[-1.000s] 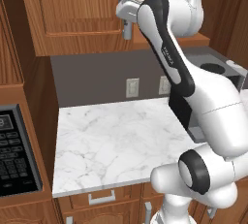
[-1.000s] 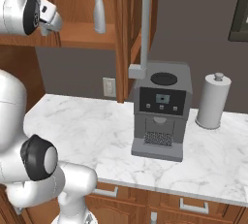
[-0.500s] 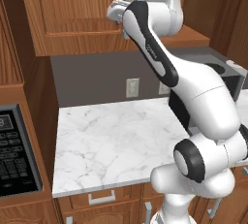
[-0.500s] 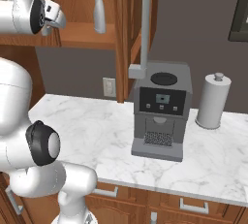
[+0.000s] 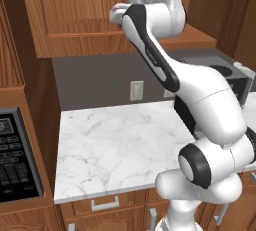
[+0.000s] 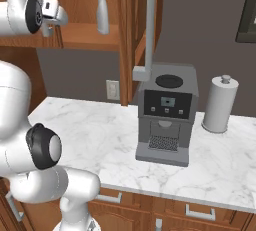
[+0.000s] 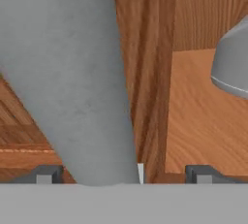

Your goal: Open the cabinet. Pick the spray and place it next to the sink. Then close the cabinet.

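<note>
The brown wooden cabinet hangs above the counter. Its left door is shut. Its right door stands swung out, with its long grey bar handle facing the room. The pale spray stands upright on the open shelf, and its rounded base shows at the right of the hand view. My gripper is open, up at the cabinet, with a thick grey bar handle rising between its two fingertips, very close. The sink is out of view.
A boxy grey coffee machine and a paper towel roll stand on the white marble counter. A black appliance panel sits at the counter's left end. Low drawers run under the counter edge.
The arm's upper links have swung left across the cabinet front. The hand has crept slightly closer to the handle. The jaws have stayed wide.
</note>
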Motion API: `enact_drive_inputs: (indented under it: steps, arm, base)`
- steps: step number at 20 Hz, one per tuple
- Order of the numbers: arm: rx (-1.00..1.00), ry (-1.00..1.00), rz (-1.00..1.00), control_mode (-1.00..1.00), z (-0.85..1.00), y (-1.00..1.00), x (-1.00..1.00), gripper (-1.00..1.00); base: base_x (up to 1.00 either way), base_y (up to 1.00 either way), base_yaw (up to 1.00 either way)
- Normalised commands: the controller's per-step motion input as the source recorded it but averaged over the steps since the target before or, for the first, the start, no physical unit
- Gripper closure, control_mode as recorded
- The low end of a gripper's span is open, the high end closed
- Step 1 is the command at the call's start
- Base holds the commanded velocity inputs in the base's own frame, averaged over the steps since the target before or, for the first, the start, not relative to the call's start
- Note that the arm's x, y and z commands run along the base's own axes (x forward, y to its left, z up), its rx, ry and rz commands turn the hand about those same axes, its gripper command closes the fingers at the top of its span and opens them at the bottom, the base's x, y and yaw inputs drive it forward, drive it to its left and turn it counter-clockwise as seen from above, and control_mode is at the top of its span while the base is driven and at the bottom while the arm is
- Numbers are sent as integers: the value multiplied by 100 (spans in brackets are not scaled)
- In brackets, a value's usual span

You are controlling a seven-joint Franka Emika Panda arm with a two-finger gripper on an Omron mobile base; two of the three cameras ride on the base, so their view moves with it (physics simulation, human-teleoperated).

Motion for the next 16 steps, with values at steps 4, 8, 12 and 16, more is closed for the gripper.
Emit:
enact_drive_inputs:
  steps: [4, 8, 12, 16]
  arm:
    - [-14, -9, 0, -100, 0, 13, 15, 100]
    - [-10, -11, 0, -100, 0, 17, 12, 100]
    - [-5, -10, 0, -100, 0, 13, 8, 100]
    - [-1, -9, 0, -100, 0, 15, 6, 100]
  base:
    - [0, 0, 0]
    - [0, 0, 0]
    - [0, 0, 0]
    - [0, 0, 0]
